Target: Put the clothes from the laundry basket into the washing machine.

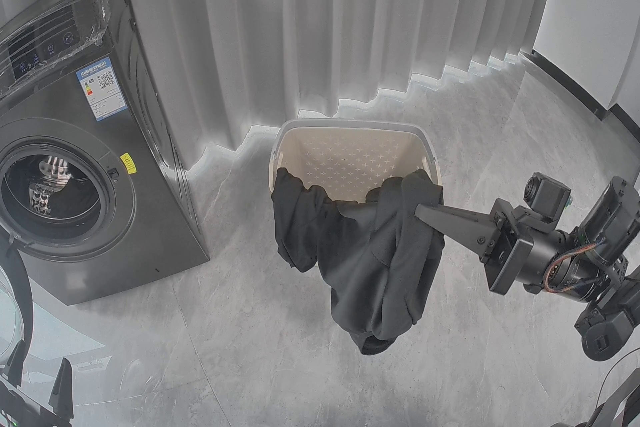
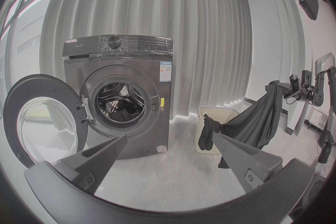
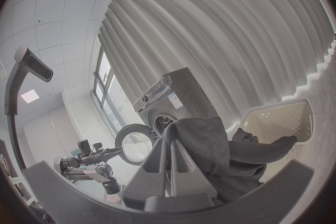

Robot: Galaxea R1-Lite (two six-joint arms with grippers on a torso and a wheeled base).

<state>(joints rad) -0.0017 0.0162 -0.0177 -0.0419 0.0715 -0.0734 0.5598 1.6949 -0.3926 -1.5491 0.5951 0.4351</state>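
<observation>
R tool (image 1: pixel 421 211) clenched on black garment (image 1: pixel 373 261) hanging over laundry basket (image 1: pixel 353 129) rim; L tool (image 2: pixel 168 138) released, facing washing machine (image 2: pixel 140 60).

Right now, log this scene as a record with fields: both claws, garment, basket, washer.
right claw: shut on dark garment
left claw: open, empty, pointing toward washing machine
dark garment: partly lifted, rest draped over laundry basket rim
washing machine: door open
</observation>
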